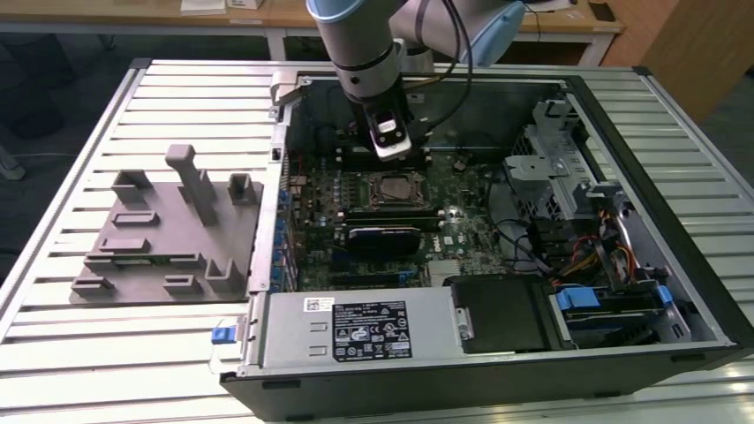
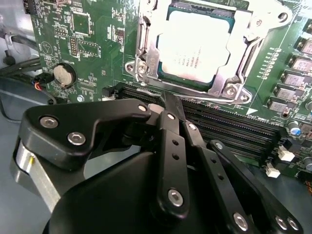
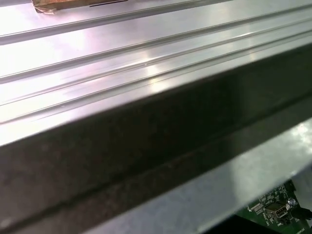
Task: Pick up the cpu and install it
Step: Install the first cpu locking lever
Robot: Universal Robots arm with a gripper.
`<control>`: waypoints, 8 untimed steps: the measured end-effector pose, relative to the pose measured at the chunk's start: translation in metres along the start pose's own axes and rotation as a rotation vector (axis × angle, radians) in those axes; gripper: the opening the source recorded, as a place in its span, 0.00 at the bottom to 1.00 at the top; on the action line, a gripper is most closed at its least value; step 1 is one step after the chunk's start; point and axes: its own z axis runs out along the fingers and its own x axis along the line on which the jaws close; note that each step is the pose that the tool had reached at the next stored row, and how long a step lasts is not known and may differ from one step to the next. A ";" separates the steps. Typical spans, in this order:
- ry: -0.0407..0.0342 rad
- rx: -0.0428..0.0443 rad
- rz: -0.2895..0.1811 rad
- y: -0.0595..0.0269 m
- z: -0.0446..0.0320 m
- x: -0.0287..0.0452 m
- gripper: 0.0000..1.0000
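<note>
The black, link-fingered gripper fills the lower half of the second wrist view, its fingers drawn together on nothing, tips over the black memory slots. Above it in that frame, the cpu, a flat square chip with a silver-white metal top, lies seated within the silver metal socket frame on the green motherboard, apparently already placed, the gripper standing apart from it.
</note>
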 end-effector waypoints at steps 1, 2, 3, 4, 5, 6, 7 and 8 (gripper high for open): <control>-0.0011 0.0019 0.001 0.0000 0.0002 -0.0001 0.11; -0.0022 0.0043 0.002 0.0001 0.0003 -0.0002 0.11; -0.0037 0.0071 0.003 0.0001 0.0004 -0.0003 0.11; -0.0055 0.0099 0.005 0.0001 0.0006 -0.0003 0.11; -0.0067 0.0119 0.006 0.0001 0.0008 -0.0002 0.11; -0.0077 0.0133 0.008 0.0001 0.0011 -0.0002 0.11; -0.0084 0.0142 0.010 0.0000 0.0014 -0.0002 0.11; -0.0090 0.0150 0.012 0.0000 0.0016 -0.0001 0.11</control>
